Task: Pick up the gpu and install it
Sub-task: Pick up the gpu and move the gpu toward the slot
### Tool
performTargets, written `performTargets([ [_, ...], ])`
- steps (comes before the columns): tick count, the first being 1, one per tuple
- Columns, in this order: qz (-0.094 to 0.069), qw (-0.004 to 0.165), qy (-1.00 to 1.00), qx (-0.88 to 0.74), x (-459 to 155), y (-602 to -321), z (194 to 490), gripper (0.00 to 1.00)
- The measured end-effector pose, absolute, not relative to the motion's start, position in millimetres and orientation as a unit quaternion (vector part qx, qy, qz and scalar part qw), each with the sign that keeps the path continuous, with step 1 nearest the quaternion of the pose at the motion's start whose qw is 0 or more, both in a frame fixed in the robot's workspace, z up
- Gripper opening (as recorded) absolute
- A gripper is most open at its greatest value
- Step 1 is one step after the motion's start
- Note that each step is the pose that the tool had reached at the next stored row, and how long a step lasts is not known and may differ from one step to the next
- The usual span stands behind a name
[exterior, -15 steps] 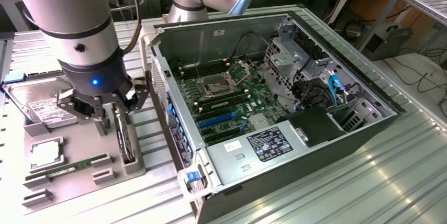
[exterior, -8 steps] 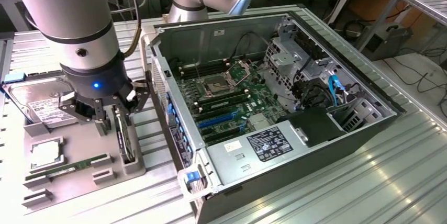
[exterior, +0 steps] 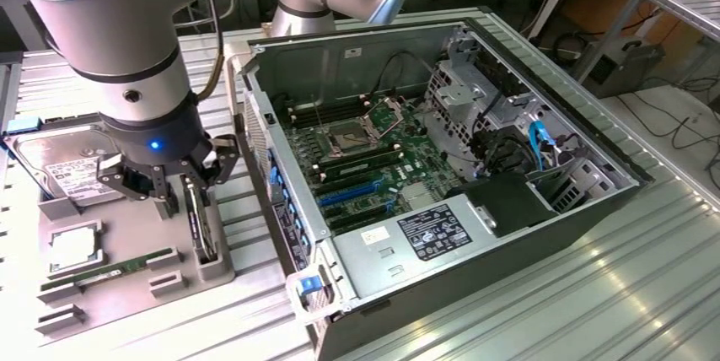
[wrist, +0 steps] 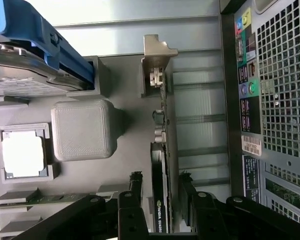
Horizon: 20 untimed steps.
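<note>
Ribbed grey metal worktop (exterior: pixel 630 293) carrying an open black tower computer case (exterior: pixel 337 61), motherboard exposed, at centre. At the exterior view's left, a silver jointed robot arm (exterior: pixel 113 49) reaches down over a grey moulded parts tray (exterior: pixel 135 302) lying just beside the case. The tray holds a silver hard drive with a white label (exterior: pixel 62 167), a square silver processor chip (exterior: pixel 70 247) and a narrow green RAM stick (exterior: pixel 113 270). The gpu (exterior: pixel 204 226), a thin flat black card, stands on edge in the tray slot nearest the case, its silver end bracket (wrist: pixel 157 65) at the far end. The black hand (wrist: pixel 160 176) straddles the card, one finger on each side, a narrow gap visible between each finger (wrist: pixel 136 195) and the card's faces.
</note>
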State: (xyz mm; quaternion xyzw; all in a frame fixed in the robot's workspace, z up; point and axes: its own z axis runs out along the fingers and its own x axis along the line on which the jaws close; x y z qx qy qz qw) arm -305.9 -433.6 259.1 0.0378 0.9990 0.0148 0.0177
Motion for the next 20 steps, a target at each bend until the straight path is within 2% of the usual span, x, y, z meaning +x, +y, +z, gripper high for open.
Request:
performTargets([
  [20,0.015,0.019,0.999,0.039,-307,-430,246,0.42],
])
